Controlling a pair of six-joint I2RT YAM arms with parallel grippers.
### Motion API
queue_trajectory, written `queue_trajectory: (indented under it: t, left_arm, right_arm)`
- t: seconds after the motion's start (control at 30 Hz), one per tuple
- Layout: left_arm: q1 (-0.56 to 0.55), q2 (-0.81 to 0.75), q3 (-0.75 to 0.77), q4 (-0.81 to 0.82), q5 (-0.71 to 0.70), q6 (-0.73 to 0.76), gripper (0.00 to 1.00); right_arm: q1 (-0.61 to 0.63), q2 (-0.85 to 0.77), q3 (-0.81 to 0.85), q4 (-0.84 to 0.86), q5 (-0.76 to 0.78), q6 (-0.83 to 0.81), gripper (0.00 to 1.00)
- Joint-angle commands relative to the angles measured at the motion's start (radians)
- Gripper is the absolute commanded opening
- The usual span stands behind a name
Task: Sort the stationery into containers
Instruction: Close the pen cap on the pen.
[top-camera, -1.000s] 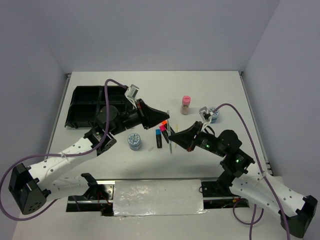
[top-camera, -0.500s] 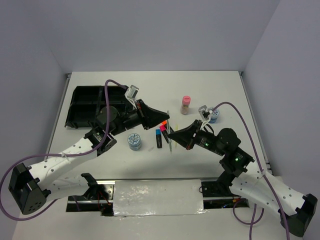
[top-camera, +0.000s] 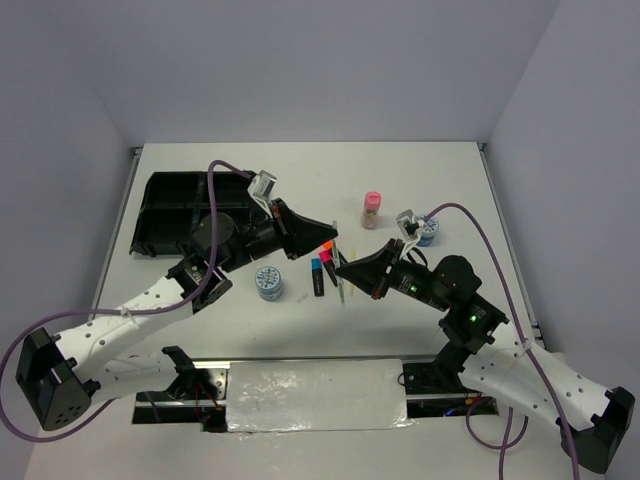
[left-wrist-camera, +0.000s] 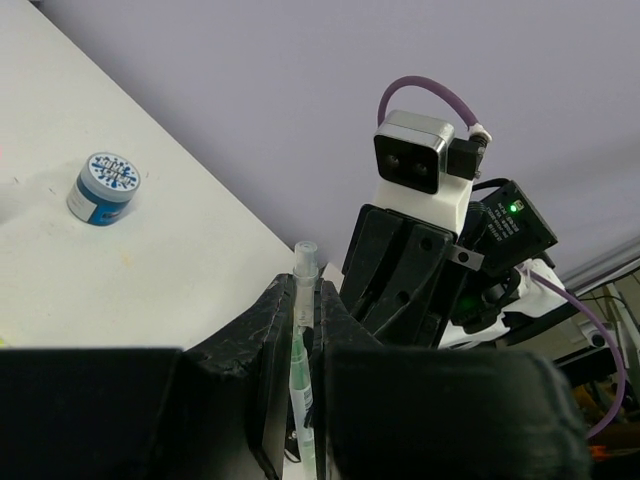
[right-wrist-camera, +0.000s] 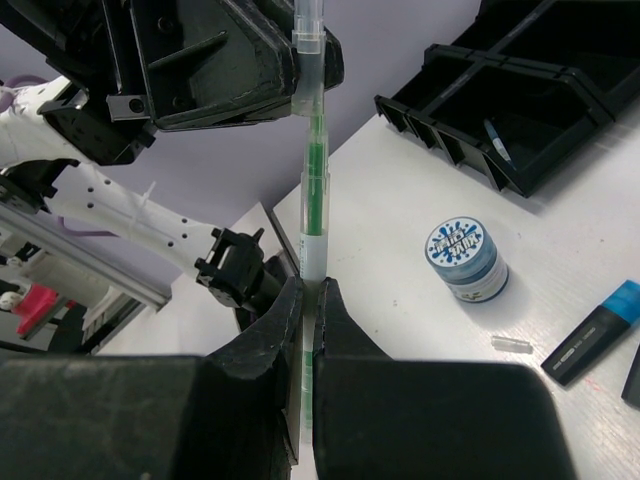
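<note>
Left tool (left-wrist-camera: 300, 300) and right tool (right-wrist-camera: 308, 292) are both pinched on the same thin green-and-clear plastic pen (right-wrist-camera: 312, 150). My tips nearly meet mid-frame in the top view, with the pen up over the white table (top-camera: 450, 180). A round blue-white tin (top-camera: 268, 283) sits lower left of them, with a blue-capped black marker (top-camera: 318, 276) in between. The black ridged plastic tray (top-camera: 165, 215) is upper left, well apart.

1. Pen (right-wrist-camera: 311, 150): looks like clear, smooth plastic, green inside.
2. Tray (right-wrist-camera: 560, 110): looks like black plastic, slightly glossy.
3. Right tool (right-wrist-camera: 310, 300): looks matt black, faintly grainy.
4. Left tool (left-wrist-camera: 305, 295): looks like the same matt black plastic.
5. Surface (top-camera: 300, 170): looks matt white, smooth.
6. Tin (right-wrist-camera: 466, 262): shows a glossy printed lid.
</note>
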Motion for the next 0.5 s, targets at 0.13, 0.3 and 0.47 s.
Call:
queue_trajectory:
  t: [0.13, 0.3, 0.47]
  left_arm:
    - [0.0, -0.036, 0.078, -0.031, -0.05, 0.068, 0.0]
    - [0.0, -0.029, 0.075, -0.015, -0.047, 0.057, 0.0]
    - [0.0, -0.009, 0.075, 0.006, -0.017, 0.047, 0.0]
  right_arm:
    - [0.007, -0.02, 0.016, 0.024, -0.019, -0.006, 0.0]
    - [0.007, -0.024, 0.026, 0.01, -0.027, -0.01, 0.0]
    - [0.007, -0.029, 0.029, 0.007, -0.015, -0.013, 0.0]
